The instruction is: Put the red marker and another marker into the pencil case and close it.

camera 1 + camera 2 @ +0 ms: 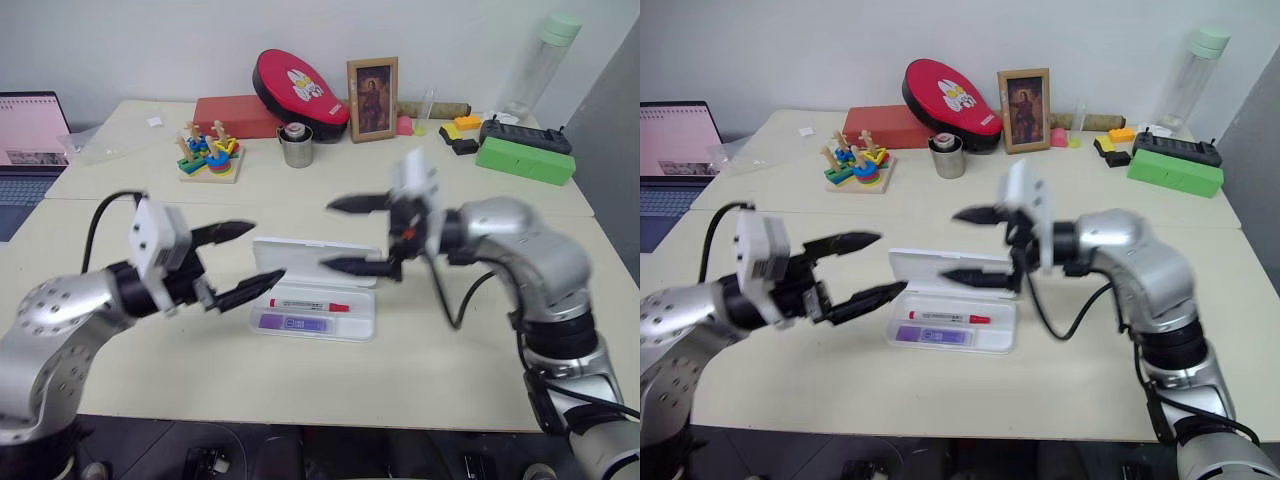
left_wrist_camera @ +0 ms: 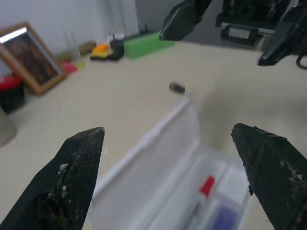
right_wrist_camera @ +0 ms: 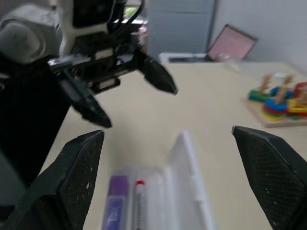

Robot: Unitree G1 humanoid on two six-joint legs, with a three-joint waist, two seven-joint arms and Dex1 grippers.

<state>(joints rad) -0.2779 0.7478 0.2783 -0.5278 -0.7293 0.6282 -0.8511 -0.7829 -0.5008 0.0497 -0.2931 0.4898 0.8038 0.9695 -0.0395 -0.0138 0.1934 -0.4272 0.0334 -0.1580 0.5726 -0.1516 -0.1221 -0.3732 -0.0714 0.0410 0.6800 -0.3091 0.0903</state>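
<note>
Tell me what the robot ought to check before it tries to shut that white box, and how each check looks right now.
1. Red marker lies inside the pencil case: ok.
2. Purple marker lies inside, beside the red one: ok.
3. Nothing sticks out over the case's rim: ok, as far as the head views show.
4. Lid closed: not ok, it stands open at the far side.
5. Left end effector open and holding nothing: ok.
6. Right end effector open and holding nothing, above the lid: ok.
</note>
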